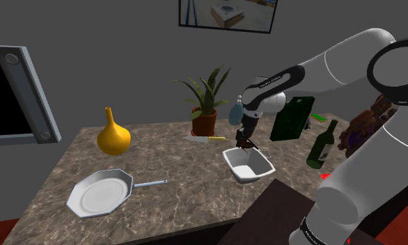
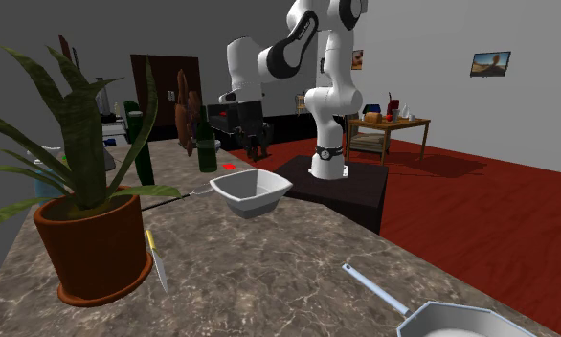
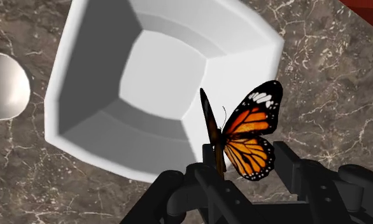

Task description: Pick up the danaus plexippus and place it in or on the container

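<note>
Gripper [image 3: 220, 175] is closed on the orange-and-black butterfly [image 3: 246, 137], clasping it at the body with the wings standing upright above the fingers. In the shoulder view the gripper [image 1: 246, 143] hangs right of centre, above the upper-left rim of the white bowl [image 1: 232, 161]

Risks, as judged from here:
- Butterfly sits over the bowl's rim and sloped wall, not its flat middle. Letting go here could tip it off the edge onto the marbled counter [image 3: 319, 95]
- Wings look thin and light, so it may flutter or land on edge and slide out
- Descending without centring could knock the fingers on the rim and shove the bowl toward the spoon [image 3: 4, 83] beside it
- Grip is narrow; a quick swing might twist the butterfly loose
</note>
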Tool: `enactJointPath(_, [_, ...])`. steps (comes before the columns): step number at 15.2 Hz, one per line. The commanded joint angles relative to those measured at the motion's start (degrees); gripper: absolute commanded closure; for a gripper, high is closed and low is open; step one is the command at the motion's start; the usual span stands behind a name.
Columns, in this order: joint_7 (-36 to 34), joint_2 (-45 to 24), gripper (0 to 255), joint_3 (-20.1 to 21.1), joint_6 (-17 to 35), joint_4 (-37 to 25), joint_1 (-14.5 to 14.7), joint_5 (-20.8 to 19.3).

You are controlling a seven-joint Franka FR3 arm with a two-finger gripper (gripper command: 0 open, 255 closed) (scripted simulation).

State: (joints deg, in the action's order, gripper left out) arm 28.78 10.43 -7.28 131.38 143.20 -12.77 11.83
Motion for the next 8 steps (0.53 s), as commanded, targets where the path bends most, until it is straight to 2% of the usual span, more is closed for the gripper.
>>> enactJointPath(1, [3.13, 0.07, 255, -2.01, -0.61, -0.03, -1.59, -0.70])
enactJointPath(3, [5.48, 0.02, 255, -3.58, -1.28, -0.35, -2.85, -1.28])
enactJointPath(8, [6.99, -2.83, 255, -3.77, 2.82, 1.08, -2.51, 0.15])
